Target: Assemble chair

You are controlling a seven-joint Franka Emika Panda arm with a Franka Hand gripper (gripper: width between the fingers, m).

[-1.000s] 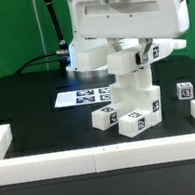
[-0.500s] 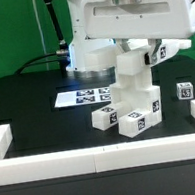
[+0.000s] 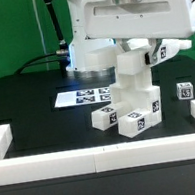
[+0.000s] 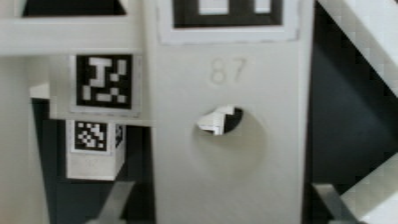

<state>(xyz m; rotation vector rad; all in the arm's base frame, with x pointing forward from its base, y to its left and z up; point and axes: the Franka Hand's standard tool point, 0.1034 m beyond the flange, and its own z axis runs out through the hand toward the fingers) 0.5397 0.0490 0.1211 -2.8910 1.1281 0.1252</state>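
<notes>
Little has changed in the last second: the gripper (image 3: 136, 49) has edged toward the exterior view's right and settled atop the half-built chair (image 3: 133, 102), which stands just beside the marker board (image 3: 77, 96). Its jaws clamp the upper slab (image 4: 231, 150). The stillness suggests that part is being seated.

Arm (image 3: 90, 48) up from its base at the back, arched forward over the table, and the wrist was turned so the hand pointed straight down. The gripper (image 3: 139, 53) hung low, jaws drawn partway in, clamped on the top of the chair (image 3: 132, 82).
</notes>
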